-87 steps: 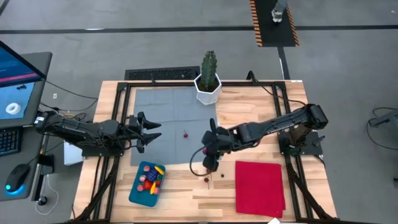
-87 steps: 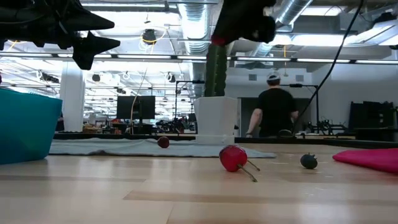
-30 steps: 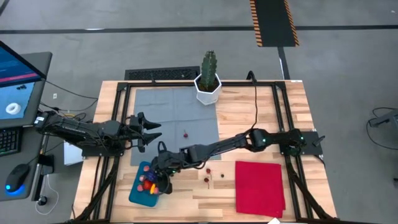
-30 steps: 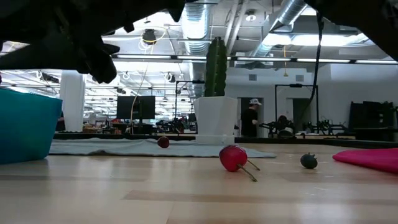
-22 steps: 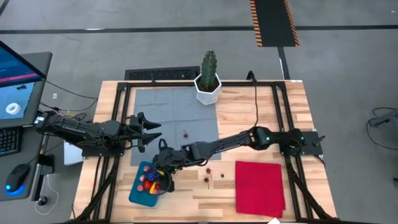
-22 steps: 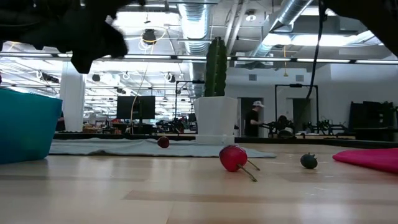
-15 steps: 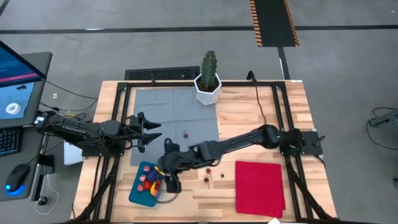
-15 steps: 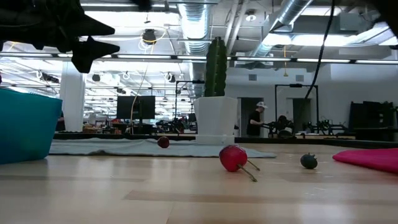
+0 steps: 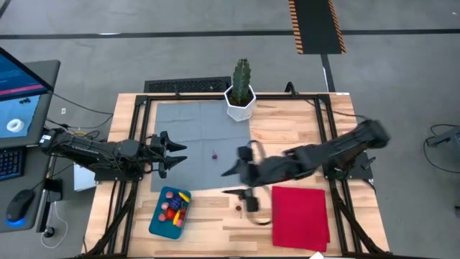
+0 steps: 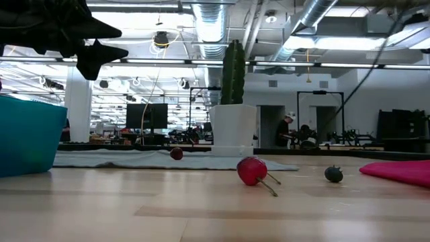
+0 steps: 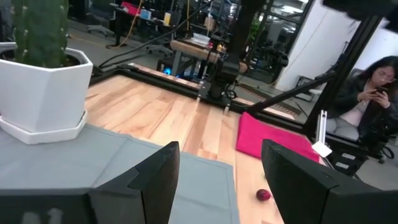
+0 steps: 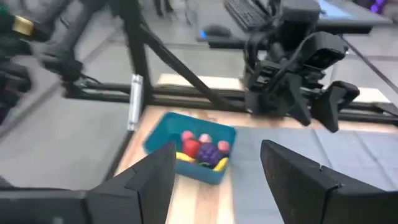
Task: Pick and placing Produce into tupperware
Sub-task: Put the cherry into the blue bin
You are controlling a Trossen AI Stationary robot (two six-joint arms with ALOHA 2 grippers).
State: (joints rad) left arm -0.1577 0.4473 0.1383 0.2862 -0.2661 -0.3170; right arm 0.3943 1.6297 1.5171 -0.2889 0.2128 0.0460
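Right gripper [image 9: 241,188] swung back from tupperware [image 9: 169,211] at lower left to frame centre, jaws open, empty. Left gripper [image 9: 171,152] parked centre-left, jaws open. Produce still on desk [image 9: 287,126]: red cherry [image 10: 252,170], dark piece [image 10: 333,174], small red piece [image 9: 214,153]. Risk: round pieces rolling off if nudged on approach.

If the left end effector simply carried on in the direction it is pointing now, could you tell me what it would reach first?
The left end effector is open, pointing across the grey mat. Going straight on, it would probably pass well over the small red fruit lying on the mat, towards the right end effector.
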